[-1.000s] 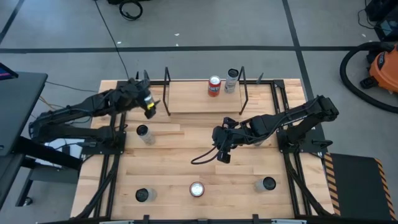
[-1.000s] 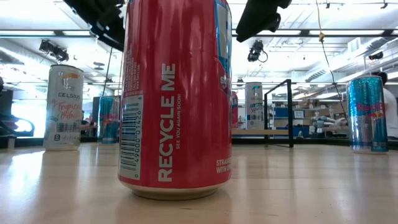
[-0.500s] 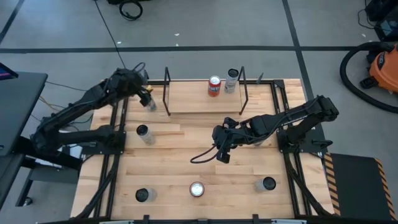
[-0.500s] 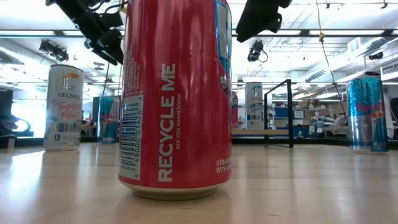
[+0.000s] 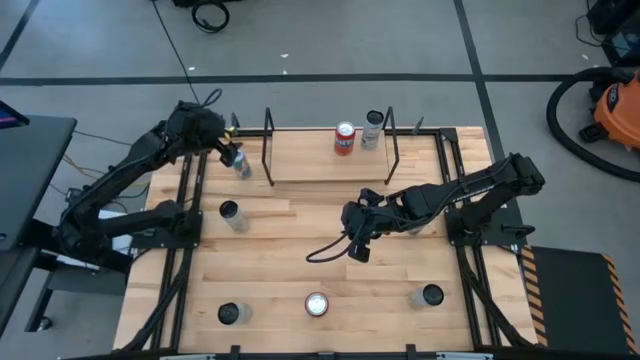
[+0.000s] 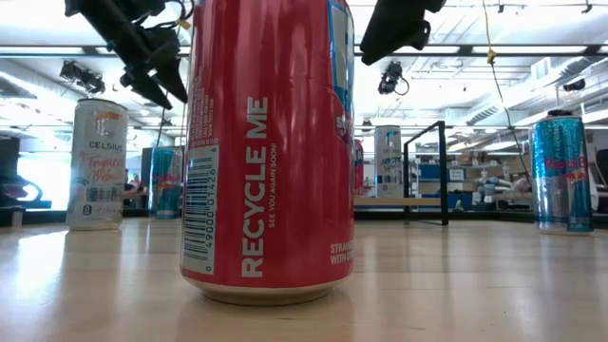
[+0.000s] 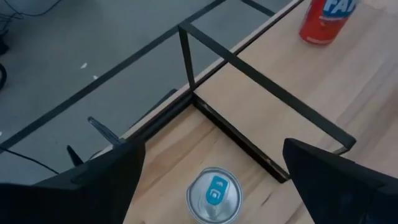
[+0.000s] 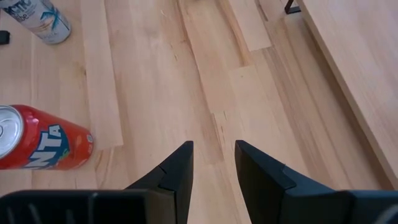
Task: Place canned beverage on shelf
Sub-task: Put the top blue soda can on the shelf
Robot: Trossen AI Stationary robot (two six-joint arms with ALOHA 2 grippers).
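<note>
1. Left gripper: I see the jaws spread wide and empty, hanging over a blue-top can that stands just outside the shelf's left upright. No contact that I can see.
2. Right gripper: hangs above bare table near the middle, fingers parted by a narrow gap with nothing between them.
3. Shelf: low wood board at the far edge of the table, long axis running left-right, with black rod uprights at both ends.
4. Already on the shelf: a red can and a pale can, both upright, side by side toward the right end.
5. Off the shelf, all upright: the blue-top can, a can at mid-left, and three along the near edge, including another red can in the middle.
</note>
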